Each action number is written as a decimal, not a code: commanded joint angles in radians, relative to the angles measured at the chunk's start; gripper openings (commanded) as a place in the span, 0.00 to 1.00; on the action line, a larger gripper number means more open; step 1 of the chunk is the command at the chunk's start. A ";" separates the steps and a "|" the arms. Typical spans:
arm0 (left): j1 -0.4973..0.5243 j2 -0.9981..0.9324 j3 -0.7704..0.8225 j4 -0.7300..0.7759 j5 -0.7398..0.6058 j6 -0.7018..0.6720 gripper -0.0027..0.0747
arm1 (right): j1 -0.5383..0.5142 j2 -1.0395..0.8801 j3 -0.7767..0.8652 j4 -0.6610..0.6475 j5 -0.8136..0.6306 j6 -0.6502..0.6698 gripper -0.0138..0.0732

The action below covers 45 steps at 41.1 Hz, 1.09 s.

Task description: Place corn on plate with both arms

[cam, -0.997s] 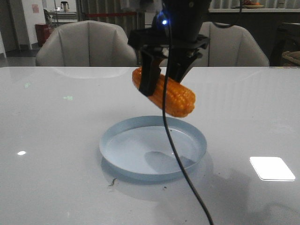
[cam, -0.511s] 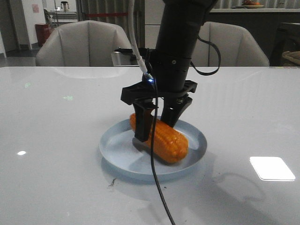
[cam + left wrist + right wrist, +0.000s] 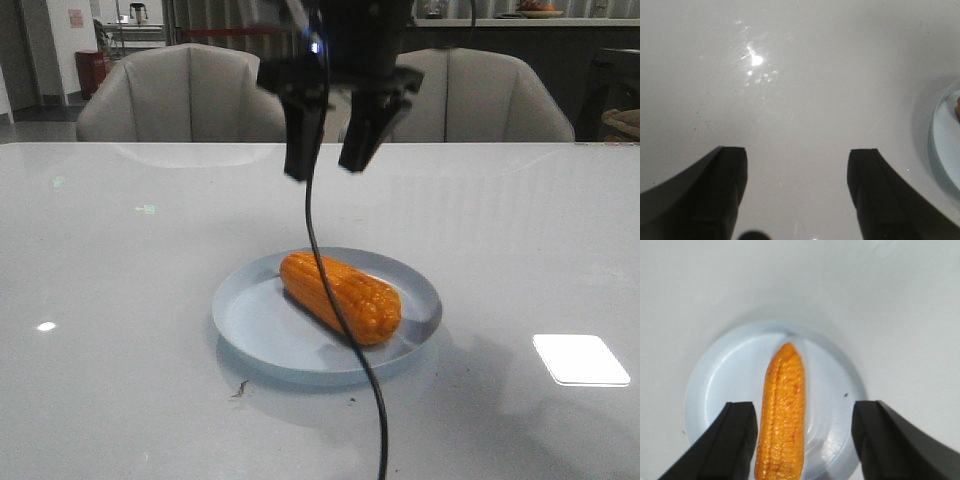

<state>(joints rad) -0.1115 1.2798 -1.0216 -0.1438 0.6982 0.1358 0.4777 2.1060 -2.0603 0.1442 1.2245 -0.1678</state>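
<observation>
The orange-yellow bumpy corn cob [image 3: 340, 297] lies centre-frame on the round pale-blue glossy plate [image 3: 250, 330], the right gripper [image 3: 331, 167] hangs above it spread wide and empty, the left gripper [image 3: 797, 192] is likewise agape holding nothing, so the placing looks done and only retreat seems left.

We see a glossy white table [image 3: 120, 300] with a bright square glare patch [image 3: 580, 359] near its right front; behind it stand two beige chairs [image 3: 185, 95] side by side, and a red bin [image 3: 92, 70] sits far back left

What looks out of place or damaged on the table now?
Nothing stands out. The corn lies whole inside the plate, and the open right end effector hangs above it. Only a small dark speck marks the table.
</observation>
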 commanded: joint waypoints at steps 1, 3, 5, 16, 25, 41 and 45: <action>0.001 -0.041 -0.026 0.000 -0.086 0.000 0.67 | -0.058 -0.139 -0.117 -0.004 0.077 0.073 0.76; 0.001 -0.053 -0.026 0.010 -0.102 0.000 0.67 | -0.092 -0.191 -0.130 -0.004 0.057 0.075 0.76; 0.001 -0.067 -0.026 0.020 -0.123 0.000 0.67 | -0.127 -0.246 -0.130 -0.004 0.051 0.075 0.76; 0.001 -0.145 -0.026 0.038 -0.190 0.000 0.67 | -0.302 -0.535 0.050 -0.005 -0.044 0.074 0.76; 0.001 -0.192 -0.026 0.038 -0.196 0.000 0.67 | -0.429 -0.823 0.496 -0.006 -0.289 0.074 0.76; 0.001 -0.211 -0.026 0.038 -0.196 0.000 0.67 | -0.592 -1.251 1.200 0.005 -0.492 0.082 0.76; 0.001 -0.211 -0.026 0.038 -0.196 0.000 0.67 | -0.592 -1.296 1.245 0.005 -0.485 0.082 0.76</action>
<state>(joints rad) -0.1115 1.0927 -1.0200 -0.1018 0.5782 0.1358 -0.1072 0.8561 -0.8144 0.1345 0.8189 -0.0866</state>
